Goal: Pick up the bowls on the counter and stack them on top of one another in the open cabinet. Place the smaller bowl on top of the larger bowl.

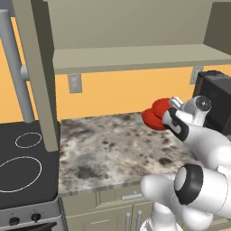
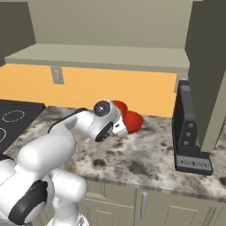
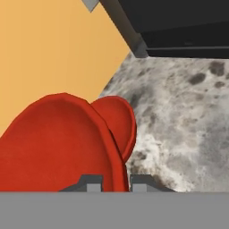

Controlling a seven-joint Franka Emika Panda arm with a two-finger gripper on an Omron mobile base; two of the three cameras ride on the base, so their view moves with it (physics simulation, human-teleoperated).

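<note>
1. While the white arm reaches forward and low over the counter (image 1: 103,144), its gripper (image 3: 116,182) sits right at the rim of the larger bowl (image 3: 58,143); the finger tips (image 3: 91,182) straddle that red edge, yet I cannot tell whether they are clamped on it.
2. Two glossy red bowls here, touching or overlapping: the larger bowl is nearest the hand, and the smaller bowl (image 3: 118,120) peeks out just behind it.
3. From the base cameras both bowls sit at the back of the counter, near the orange wall (image 2: 88,86), partly hidden by the wrist.
4. The speckled grey slab runs between a black stovetop (image 1: 25,162) on the left and a black appliance (image 2: 190,132) on the right.
5. Overhead, the open cabinet (image 1: 135,56) shows a flat beige shelf, its door (image 1: 38,67) swung out.
</note>
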